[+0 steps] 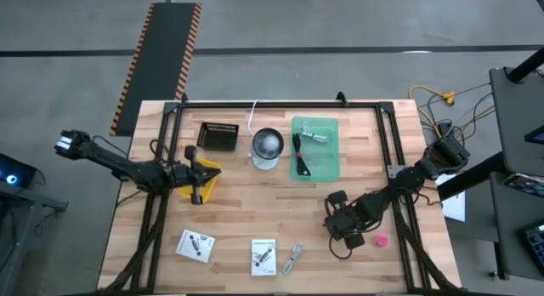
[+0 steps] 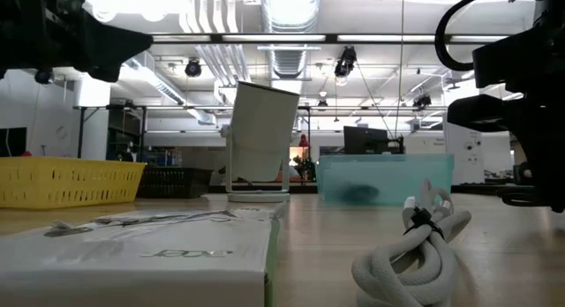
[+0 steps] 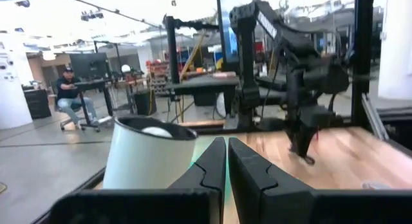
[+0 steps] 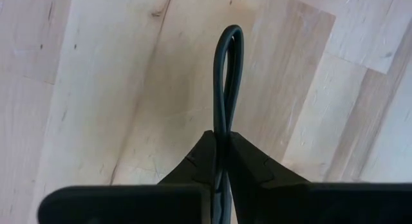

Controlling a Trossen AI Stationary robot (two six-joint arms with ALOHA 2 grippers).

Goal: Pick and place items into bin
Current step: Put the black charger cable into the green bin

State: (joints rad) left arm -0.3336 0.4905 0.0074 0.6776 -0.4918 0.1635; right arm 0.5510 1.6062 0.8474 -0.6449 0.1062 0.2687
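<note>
My right gripper (image 1: 340,231) hangs over the wood at the table's near right and is shut on a thin dark looped cable (image 4: 228,76). A pink-red lump (image 1: 382,241) lies just to its right. My left gripper (image 1: 204,173) is shut on nothing (image 3: 226,161) and hovers at the yellow bin (image 1: 209,188). Two white printed boxes (image 1: 195,245) (image 1: 263,256) and a pale bundled cable (image 1: 293,259) lie flat near the table's near edge. A green tray (image 1: 327,164) holds the black-and-red cable (image 1: 299,153) and a silver piece (image 1: 316,136). My right gripper pinches the dark cable between its two fingers (image 4: 205,153). The fingers lie along the cable and come from above, pointing down at the table. Its looped end (image 4: 230,37) sticks out past the fingertips. Whether that end touches the wood, I cannot tell.
A black basket (image 1: 218,136) and a white lamp (image 1: 267,148) stand at the far middle of the table, the lamp between the basket and the green tray. Black frame rails run along the far, left and right edges. Bare wood lies between the two arms.
</note>
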